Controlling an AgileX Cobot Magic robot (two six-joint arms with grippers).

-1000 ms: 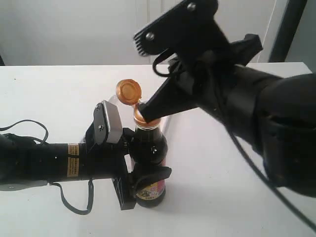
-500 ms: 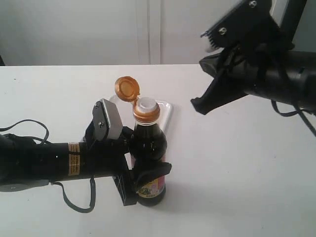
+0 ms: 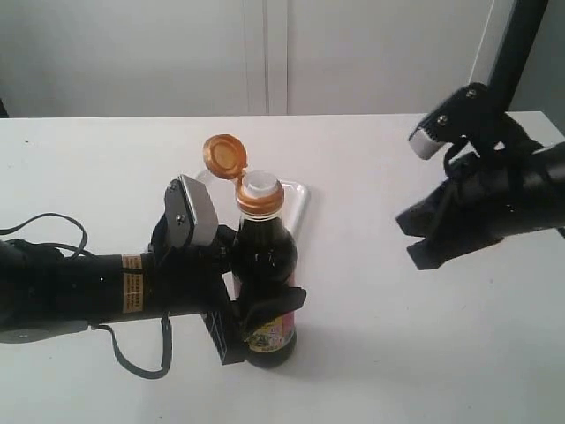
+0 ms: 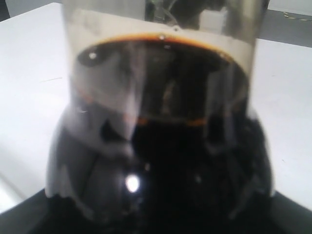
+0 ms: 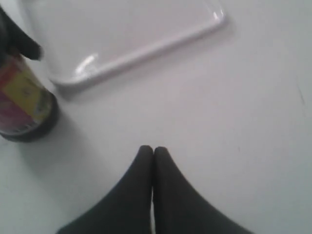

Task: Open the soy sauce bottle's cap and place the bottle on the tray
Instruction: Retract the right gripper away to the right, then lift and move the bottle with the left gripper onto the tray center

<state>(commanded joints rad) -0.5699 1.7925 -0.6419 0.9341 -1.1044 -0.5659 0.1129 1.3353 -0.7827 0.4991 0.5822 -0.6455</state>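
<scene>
The soy sauce bottle (image 3: pixel 263 265) stands upright on the white table, its dark glass filling the left wrist view (image 4: pixel 161 146). My left gripper (image 3: pixel 256 322) is shut on the bottle's lower body at the label. The copper-orange cap (image 3: pixel 223 156) is flipped open on its collar, and the white spout (image 3: pixel 262 185) shows. The white tray (image 3: pixel 298 199) lies just behind the bottle, mostly hidden by it. In the right wrist view the tray (image 5: pixel 146 46) and the bottle's label (image 5: pixel 22 95) appear. My right gripper (image 3: pixel 422 246) (image 5: pixel 153 151) hovers to the right, shut and empty.
A black cable (image 3: pixel 53 231) loops on the table beside the left arm. A dark post (image 3: pixel 508 44) rises at the back right. White wall panels stand behind the table's far edge.
My right gripper has drawn away from the bottle's neck, moving right and down across the table. The cap stays flipped open. The left gripper and bottle have not moved.
</scene>
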